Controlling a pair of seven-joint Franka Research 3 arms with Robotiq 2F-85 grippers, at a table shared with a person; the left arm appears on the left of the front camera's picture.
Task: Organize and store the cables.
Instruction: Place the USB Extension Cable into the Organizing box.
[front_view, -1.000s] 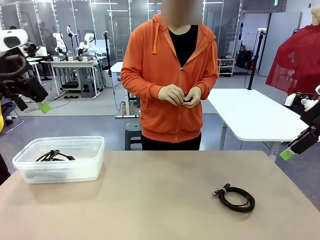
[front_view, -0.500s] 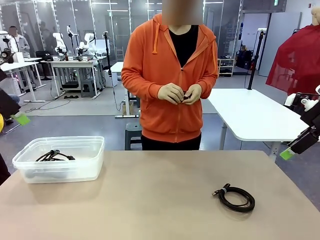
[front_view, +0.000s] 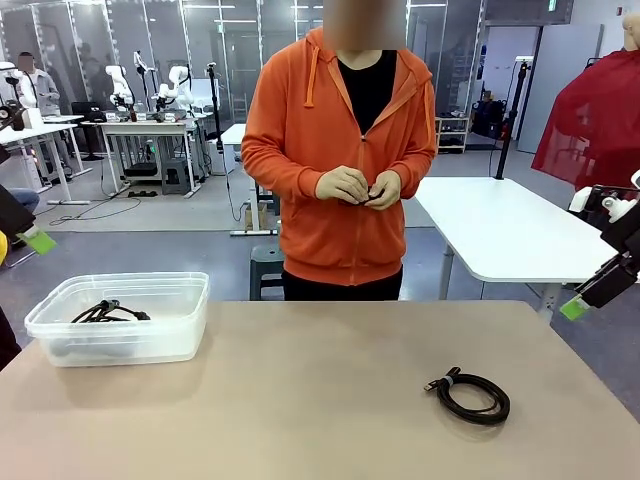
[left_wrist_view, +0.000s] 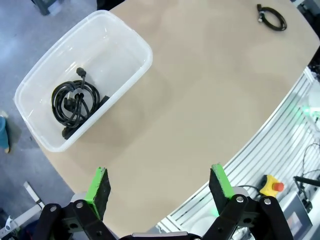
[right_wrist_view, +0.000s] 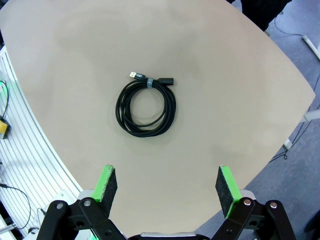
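One coiled black cable (front_view: 472, 395) lies on the tan table (front_view: 320, 400), right of the middle. A second coiled cable (front_view: 108, 311) rests inside the clear plastic container (front_view: 190, 300) at the far left. My left gripper (front_view: 36, 238) hangs open at the left picture edge, above and left of the container. My right gripper (front_view: 578, 302) hangs open off the table's right side. In the left wrist view the left gripper (left_wrist_view: 160, 180) is high over the container (left_wrist_view: 142, 55) and its cable (left_wrist_view: 75, 100). In the right wrist view the right gripper (right_wrist_view: 167, 182) looks down on the loose cable (right_wrist_view: 146, 107).
A person in an orange hoodie (front_view: 340, 150) stands at the far edge, with both hands (front_view: 360, 190) together at the waist around something small and dark. A white table (front_view: 500, 230) stands behind on the right. The tan tabletop between container and coil is bare.
My left arm has swung left and down toward the picture edge over the last second. The right arm, both cables and the container have not moved.
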